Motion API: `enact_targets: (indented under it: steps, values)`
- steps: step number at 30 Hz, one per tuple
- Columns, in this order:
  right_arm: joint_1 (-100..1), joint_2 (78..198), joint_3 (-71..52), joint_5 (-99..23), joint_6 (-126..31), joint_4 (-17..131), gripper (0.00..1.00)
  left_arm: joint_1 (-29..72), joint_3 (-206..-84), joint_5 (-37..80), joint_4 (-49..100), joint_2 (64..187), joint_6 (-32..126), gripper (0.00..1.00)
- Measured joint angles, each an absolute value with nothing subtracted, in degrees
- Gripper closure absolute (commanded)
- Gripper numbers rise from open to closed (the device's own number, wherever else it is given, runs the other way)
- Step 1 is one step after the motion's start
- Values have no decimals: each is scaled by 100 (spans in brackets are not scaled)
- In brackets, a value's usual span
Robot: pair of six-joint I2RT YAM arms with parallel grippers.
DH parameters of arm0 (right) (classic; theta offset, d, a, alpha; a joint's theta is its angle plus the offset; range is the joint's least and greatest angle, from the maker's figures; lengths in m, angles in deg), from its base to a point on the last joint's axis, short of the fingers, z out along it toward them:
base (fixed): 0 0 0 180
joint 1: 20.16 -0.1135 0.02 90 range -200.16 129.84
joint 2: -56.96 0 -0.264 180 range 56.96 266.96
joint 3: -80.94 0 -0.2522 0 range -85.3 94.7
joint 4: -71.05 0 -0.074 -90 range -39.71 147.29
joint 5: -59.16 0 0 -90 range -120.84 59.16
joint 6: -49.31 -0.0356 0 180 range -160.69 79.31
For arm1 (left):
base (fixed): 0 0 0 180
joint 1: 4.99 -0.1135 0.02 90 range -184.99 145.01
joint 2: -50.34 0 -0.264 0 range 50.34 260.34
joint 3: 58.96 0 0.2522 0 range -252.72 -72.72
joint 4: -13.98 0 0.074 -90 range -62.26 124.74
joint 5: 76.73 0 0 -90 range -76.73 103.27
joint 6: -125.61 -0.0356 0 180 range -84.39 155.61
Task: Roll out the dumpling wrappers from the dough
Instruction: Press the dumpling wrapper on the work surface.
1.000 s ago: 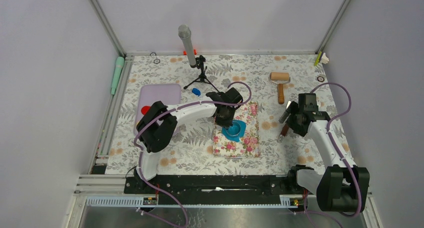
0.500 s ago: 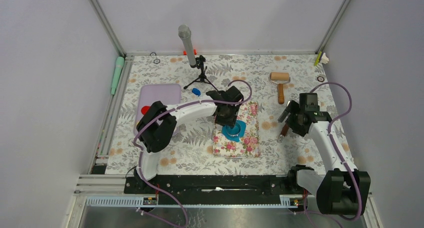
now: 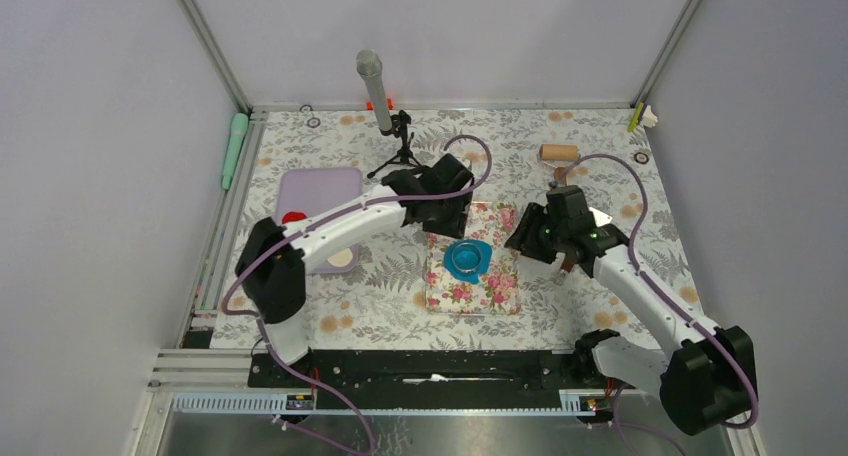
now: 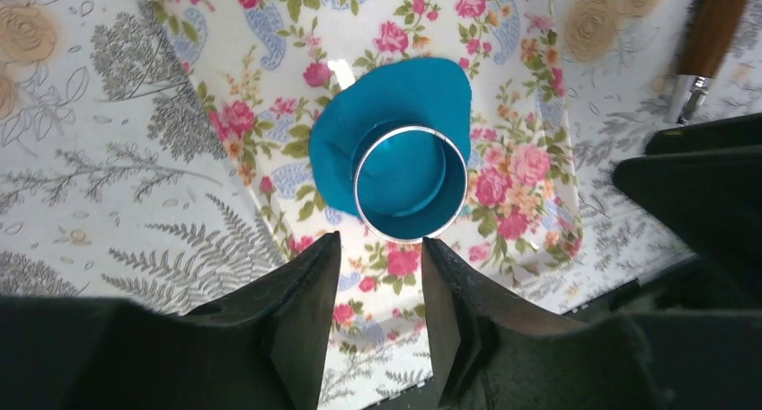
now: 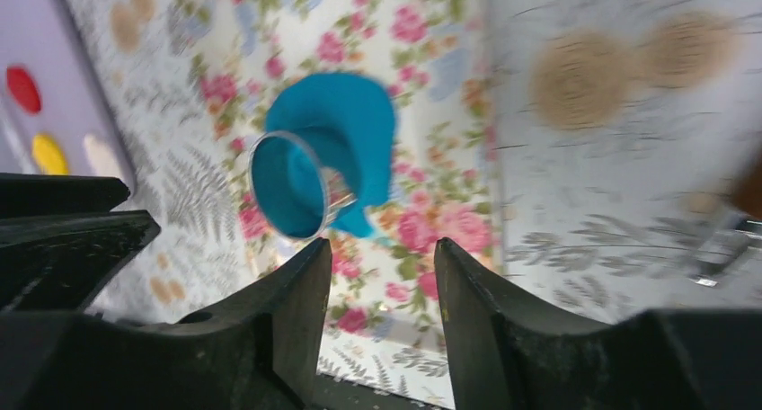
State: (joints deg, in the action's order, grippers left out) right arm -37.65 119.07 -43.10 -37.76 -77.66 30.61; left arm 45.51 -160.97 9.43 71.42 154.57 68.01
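The bench is covered with a white cloth printed with grey ferns and beige roses. Behind the bench stands a plain back wall of pale lilac-grey colour. A left wall and a right wall of the same colour close its two sides. From the far left corner of the bench rises a slanted aluminium post, and a second post rises from the far right corner. Aluminium rails run along its left edge and a black rail along its near edge. The light is soft and even.
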Motion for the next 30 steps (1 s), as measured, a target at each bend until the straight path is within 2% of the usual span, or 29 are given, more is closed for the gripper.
enact_targets:
  steps: [2, 6, 10, 14, 20, 30]
  values:
    - [-4165, 12014, -4396, -3922, -7956, 3380, 54, 4475, -15824, 1114, 7059, 15054, 6825, 62]
    - [-4530, 12545, -4417, -4180, -8232, 3981, 60, 4024, -15002, 1791, 6550, 14525, 7024, 76]
    - [-4633, 13196, -4415, -4300, -8371, 4431, 62, 3502, -14248, 2207, 6141, 14539, 7345, 76]
    - [-4637, 13552, -4413, -4390, -8378, 4552, 62, 3432, -14042, 2491, 5942, 14615, 7527, 78]
    - [-4637, 13705, -4413, -4508, -8352, 4702, 63, 3471, -13756, 2954, 5149, 14630, 7798, 76]
    - [-4637, 13896, -4413, -4552, -8350, 4901, 66, 3469, -13478, 3385, 4563, 14923, 8075, 81]
